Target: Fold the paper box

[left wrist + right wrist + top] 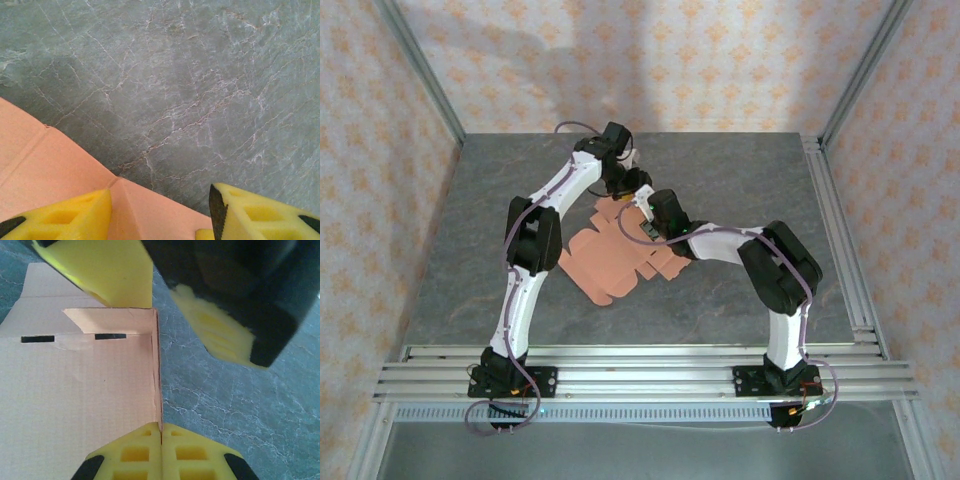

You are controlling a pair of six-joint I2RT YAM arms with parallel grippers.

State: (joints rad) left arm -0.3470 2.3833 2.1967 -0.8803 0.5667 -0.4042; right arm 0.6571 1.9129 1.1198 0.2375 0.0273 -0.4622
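The paper box (605, 265) is a salmon-pink die-cut sheet lying mostly flat mid-table, with one side panel raised upright. My right gripper (161, 427) is shut on the near end of that upright panel, pinching its thin edge. My left gripper (160, 200) is open at the panel's far end. A creased corner of the paper box (50, 165) rises between its yellow fingers (70, 215) without touching either pad. From the right wrist, the box's floor (75, 400) shows two dark slots. In the top view the left gripper (628, 195) and the right gripper (642, 222) meet at the sheet's far edge.
The grey marbled table (740, 180) surrounds the sheet. Patterned walls with metal posts (430, 90) enclose the back and sides. An aluminium rail (650, 365) carrying both arm bases runs along the near edge.
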